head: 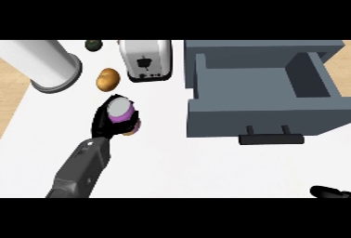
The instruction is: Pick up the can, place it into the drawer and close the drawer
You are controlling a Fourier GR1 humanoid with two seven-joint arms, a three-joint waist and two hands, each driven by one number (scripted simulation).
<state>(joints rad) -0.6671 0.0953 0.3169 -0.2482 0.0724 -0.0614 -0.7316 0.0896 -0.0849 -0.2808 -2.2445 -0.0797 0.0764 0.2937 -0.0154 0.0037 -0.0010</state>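
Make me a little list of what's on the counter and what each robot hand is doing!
can: purple, upright, left of the drawer
left robot hand: curled round the can
right robot hand: only its tip shows at the lower right edge; fingers cannot be told
drawer: grey, pulled open, nothing seen inside
toaster: behind the can
potato: brown, beside the toaster
white cylinder: at far left
dark small thing: at the top edge, too small to tell

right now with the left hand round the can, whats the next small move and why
Probably lift the can off the counter and carry it right, toward the open drawer. The left hand is already curled round it, and the drawer's inside shows nothing in it. The can looks to be at counter level.
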